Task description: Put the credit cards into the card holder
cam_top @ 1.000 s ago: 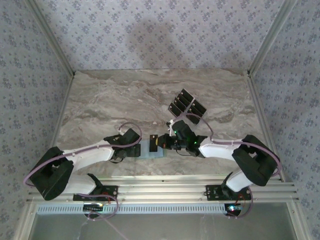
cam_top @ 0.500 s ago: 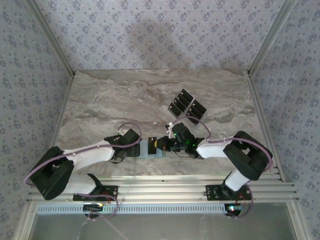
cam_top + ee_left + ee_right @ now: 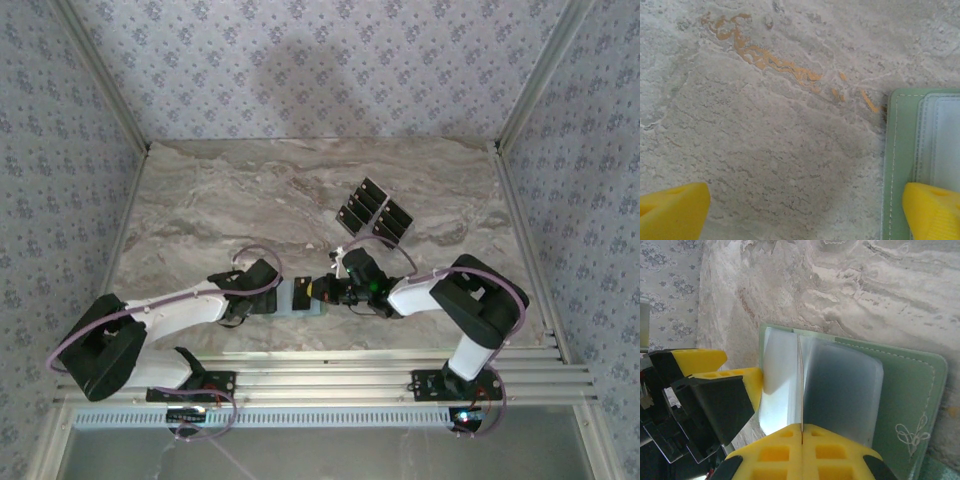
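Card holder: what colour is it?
The card holder is pale green, best seen from the right wrist.

Marbled tabletop (image 3: 250, 190), floral-papered walls (image 3: 320, 70)

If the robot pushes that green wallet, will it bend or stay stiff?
Probably bendy: the wallet looks like soft stitched material with thin pale pockets. It is likely light, since it lies so thin and flat. It might slide on the smooth table if it is pushed from the side.
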`<state>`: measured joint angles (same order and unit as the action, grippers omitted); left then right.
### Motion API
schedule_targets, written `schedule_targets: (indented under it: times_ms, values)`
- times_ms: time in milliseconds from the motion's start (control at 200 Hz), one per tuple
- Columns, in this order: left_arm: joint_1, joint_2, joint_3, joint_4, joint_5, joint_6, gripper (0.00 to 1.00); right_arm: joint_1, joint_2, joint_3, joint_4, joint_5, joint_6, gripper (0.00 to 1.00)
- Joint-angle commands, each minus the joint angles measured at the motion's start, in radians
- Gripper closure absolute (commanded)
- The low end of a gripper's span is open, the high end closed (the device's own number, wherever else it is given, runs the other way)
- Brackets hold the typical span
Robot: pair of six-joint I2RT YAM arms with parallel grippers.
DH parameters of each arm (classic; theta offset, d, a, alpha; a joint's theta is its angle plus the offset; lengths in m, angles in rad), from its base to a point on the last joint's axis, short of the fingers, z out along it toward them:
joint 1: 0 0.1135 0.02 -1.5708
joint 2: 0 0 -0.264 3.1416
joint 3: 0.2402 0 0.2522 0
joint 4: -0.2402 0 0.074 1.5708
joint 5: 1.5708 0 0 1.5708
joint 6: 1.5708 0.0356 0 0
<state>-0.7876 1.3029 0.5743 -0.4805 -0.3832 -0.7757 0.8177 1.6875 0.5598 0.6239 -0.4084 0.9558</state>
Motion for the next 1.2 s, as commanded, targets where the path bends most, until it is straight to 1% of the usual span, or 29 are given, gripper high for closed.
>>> schedule_targets:
  times_ms: [0,175,315,445,510,665,765,834,999,1199]
  values:
    - [-0.005,-0.029,0.007,-0.062,-0.036,-0.007,0.01,-0.006,0.025,-0.018,0.017,-0.014,0.014,1.0]
    - [-0.006,-0.087,0.036,-0.064,-0.039,0.015,0.0,-0.009,0.036,-0.03,0.024,-0.013,0.019,1.0]
    - [-0.01,-0.108,0.049,-0.014,0.011,0.049,0.0,-0.01,0.038,-0.033,0.023,-0.013,0.021,1.0]
    - [-0.017,-0.069,0.055,0.038,0.067,0.079,0.0,-0.012,0.044,-0.031,0.022,-0.014,0.021,1.0]
    - [-0.022,-0.035,0.058,0.045,0.073,0.085,0.0,-0.014,0.047,-0.031,0.021,-0.014,0.021,1.0]
    - [-0.032,0.031,0.06,0.021,0.064,0.073,0.01,-0.02,0.046,-0.038,0.021,-0.018,0.021,1.0]
    - [-0.033,0.054,0.062,-0.036,0.019,0.035,0.01,-0.028,0.042,-0.046,0.023,-0.02,0.02,1.0]
    - [-0.033,0.047,0.05,-0.073,-0.007,0.003,0.02,-0.032,0.039,-0.052,0.023,-0.021,0.019,1.0]
    - [-0.033,-0.003,0.01,-0.094,-0.031,-0.045,0.03,-0.046,0.037,-0.068,0.022,-0.02,0.015,1.0]
    - [-0.032,-0.014,-0.018,-0.066,-0.017,-0.056,0.03,-0.055,0.035,-0.065,0.028,-0.038,0.014,1.0]
